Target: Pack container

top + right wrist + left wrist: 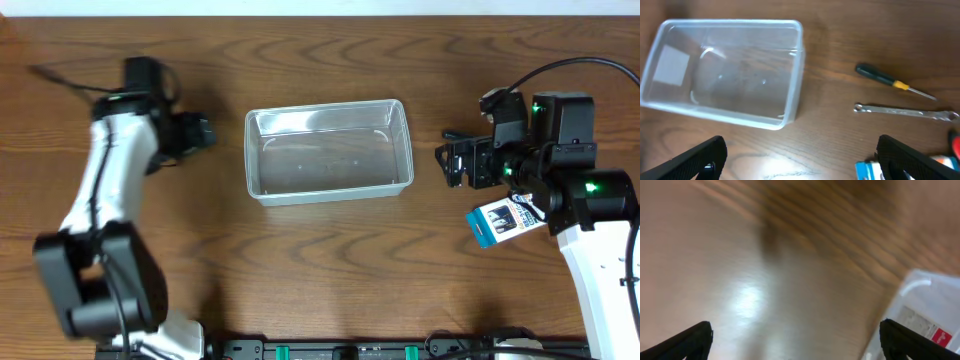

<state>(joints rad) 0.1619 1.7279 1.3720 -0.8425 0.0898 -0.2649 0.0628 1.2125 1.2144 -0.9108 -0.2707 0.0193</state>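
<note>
A clear container [328, 150] sits on the glossy wood-grain table [330, 262].

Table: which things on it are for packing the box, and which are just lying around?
For the job:
container
probably going in: screwdriver, wrench, blue-labelled pack

Just there:
black rail along the front edge

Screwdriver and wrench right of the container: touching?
Apart. Right wrist view shows a strip of bare table between the screwdriver and the wrench.
</note>
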